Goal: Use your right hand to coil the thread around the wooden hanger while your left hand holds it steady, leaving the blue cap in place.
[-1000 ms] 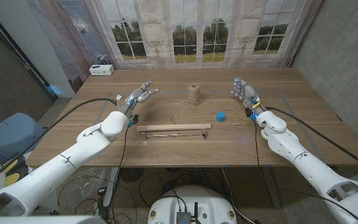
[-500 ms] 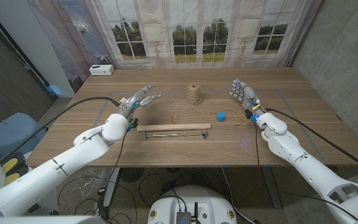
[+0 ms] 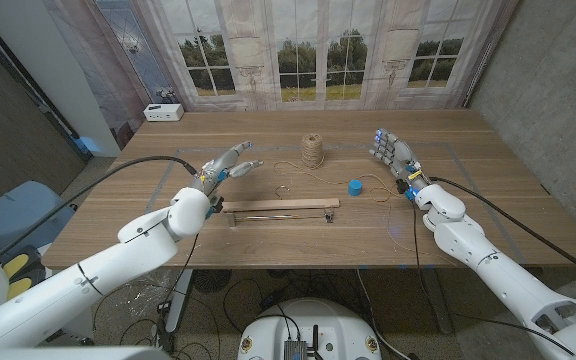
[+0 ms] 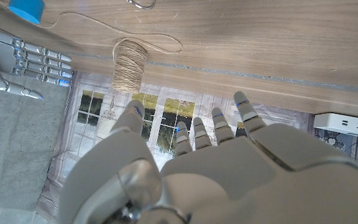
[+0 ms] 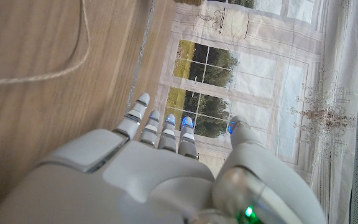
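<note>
**Wooden hanger untouched, left hand drifting inward**

Wooden and bare between my arms, the long pale hanger bar (image 3: pixel 279 206) lay flat near the middle of the brown wooden table (image 3: pixel 488 215), its metal hook toward the far side, with nothing gripping it. Over the last second my left hand (image 3: pixel 223 163) had slid from the left toward the centre, fingers (image 4: pixel 246 112) spread and holding nothing, hovering beyond the hanger's left end. My right hand (image 3: pixel 393 151) had stayed almost where it was, upright, fingers together but extended, empty, off the table's right half.

The tan spool of twine (image 3: pixel 313 150) stood upright past the hanger, and its loose thread (image 3: pixel 373 183) trailed across the boards toward my right hand. The small blue round cap (image 3: pixel 354 186) sat just beyond the hanger's right end, apart from it and near the thread.

Open board lay between each hand and the hanger, and wide bare wood ran to the near edge. A white power strip (image 3: pixel 164 112) sat at the far left corner, well apart.
</note>
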You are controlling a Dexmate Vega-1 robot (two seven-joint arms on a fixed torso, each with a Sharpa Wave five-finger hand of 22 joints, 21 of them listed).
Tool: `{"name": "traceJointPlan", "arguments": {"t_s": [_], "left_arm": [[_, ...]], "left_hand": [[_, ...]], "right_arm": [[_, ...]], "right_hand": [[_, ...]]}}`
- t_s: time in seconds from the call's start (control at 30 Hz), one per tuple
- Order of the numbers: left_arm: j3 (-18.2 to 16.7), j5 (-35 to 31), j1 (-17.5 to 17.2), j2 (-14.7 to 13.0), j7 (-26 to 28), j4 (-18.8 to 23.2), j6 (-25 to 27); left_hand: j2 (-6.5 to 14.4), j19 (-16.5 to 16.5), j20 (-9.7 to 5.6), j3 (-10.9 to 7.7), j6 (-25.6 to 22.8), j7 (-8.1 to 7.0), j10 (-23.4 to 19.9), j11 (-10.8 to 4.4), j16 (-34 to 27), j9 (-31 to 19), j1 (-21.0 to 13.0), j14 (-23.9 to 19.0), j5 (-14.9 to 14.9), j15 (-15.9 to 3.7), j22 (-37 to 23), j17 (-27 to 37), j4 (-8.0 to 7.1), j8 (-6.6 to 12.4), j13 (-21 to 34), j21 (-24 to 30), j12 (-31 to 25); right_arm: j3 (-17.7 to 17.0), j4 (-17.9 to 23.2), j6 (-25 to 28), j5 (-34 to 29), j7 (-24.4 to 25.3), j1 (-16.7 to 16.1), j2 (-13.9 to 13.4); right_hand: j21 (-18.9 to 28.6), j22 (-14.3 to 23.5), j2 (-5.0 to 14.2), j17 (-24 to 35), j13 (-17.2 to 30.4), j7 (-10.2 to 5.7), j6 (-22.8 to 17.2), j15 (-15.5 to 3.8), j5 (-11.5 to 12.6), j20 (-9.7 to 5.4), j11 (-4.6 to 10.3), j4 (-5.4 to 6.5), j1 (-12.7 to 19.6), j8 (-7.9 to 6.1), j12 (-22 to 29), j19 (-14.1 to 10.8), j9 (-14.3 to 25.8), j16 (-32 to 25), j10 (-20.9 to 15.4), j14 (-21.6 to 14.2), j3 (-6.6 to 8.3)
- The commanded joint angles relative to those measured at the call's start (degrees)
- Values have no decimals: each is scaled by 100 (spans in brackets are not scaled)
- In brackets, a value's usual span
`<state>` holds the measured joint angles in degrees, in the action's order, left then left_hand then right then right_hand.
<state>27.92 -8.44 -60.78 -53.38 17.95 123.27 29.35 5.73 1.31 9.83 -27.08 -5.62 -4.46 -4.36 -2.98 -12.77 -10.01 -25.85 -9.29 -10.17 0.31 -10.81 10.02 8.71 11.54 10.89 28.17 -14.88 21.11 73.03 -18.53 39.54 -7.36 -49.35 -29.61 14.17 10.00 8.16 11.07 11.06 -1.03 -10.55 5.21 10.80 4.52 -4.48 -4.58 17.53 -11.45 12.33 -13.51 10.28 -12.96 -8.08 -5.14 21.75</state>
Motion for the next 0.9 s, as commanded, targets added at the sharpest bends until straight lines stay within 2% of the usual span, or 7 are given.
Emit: {"name": "traceJointPlan", "arguments": {"t_s": [0.03,0.13,0.2,0.27,0.37,0.57,0.9], "left_arm": [[371,-833,-51,-138,-32,703,1155],[545,-1137,0,-174,-73,824,1437],[726,-1429,70,-190,-132,918,1716],[970,-1809,173,-213,-222,1004,2030],[1397,-2461,367,-217,-444,1107,2549],[2141,-3628,740,-221,-1199,1256,3399],[2911,-5184,1242,-201,-3037,1301,4150]], "left_hand": [[-89,251,-330,-27,-642,198,-720,51,-37,-39,-181,-523,-43,-192,-11,13,84,142,57,27,-179],[-205,463,-774,-41,-1258,385,-1398,68,-70,-57,-367,-961,-29,-241,3,9,113,239,134,31,-366],[-311,608,-1015,-40,-1713,428,-1762,-14,-95,-75,-574,-1265,-11,-299,22,10,137,321,206,15,-475],[-389,736,-1125,-27,-2046,470,-1848,-14,-100,-91,-736,-1420,7,-316,33,12,150,388,244,12,-502],[-567,926,-1300,-14,-2429,355,-2056,-172,-114,-110,-1090,-1644,-4,-461,51,23,202,468,290,-4,-576],[-775,1071,-1378,1,-2608,202,-2139,-287,-106,-127,-1629,-1810,-55,-661,59,46,224,490,340,-50,-604],[-801,1065,-1322,45,-2370,142,-1923,-324,-24,-135,-2027,-1662,-82,-685,54,78,155,352,395,-133,-522]], "right_arm": [[-44,15,-73,105,-151,-135,-45],[-53,37,-80,126,-172,-175,-58],[-62,63,-92,133,-173,-209,-71],[-72,93,-103,141,-176,-246,-86],[-89,131,-117,158,-174,-296,-101],[-108,188,-147,174,-181,-372,-127],[-130,281,-159,184,-157,-476,-172]], "right_hand": [[-1,19,-6,32,27,9,-57,-8,-7,41,-11,-44,73,-8,32,-29,9,-41,-62,-49,8],[-2,20,-6,35,28,12,-52,-6,-9,37,-14,-45,71,-3,32,-37,9,-43,-70,-56,6],[-4,20,-6,37,28,14,-52,-10,-11,37,-16,-45,69,0,33,-40,9,-45,-79,-62,4],[-3,20,-7,40,29,12,-53,-6,-12,41,-16,-43,65,2,34,-47,9,-48,-85,-71,1],[-6,21,-7,42,29,9,-57,-8,-14,40,-36,-43,62,3,35,-50,9,-49,-96,-74,-1],[-10,21,-3,48,30,11,-55,-16,-16,29,-34,-39,54,9,35,-55,9,-54,-106,-89,-4],[-20,22,3,60,31,11,-74,-17,-21,25,-35,-24,29,9,34,-58,10,-57,-128,-97,-13]]}}
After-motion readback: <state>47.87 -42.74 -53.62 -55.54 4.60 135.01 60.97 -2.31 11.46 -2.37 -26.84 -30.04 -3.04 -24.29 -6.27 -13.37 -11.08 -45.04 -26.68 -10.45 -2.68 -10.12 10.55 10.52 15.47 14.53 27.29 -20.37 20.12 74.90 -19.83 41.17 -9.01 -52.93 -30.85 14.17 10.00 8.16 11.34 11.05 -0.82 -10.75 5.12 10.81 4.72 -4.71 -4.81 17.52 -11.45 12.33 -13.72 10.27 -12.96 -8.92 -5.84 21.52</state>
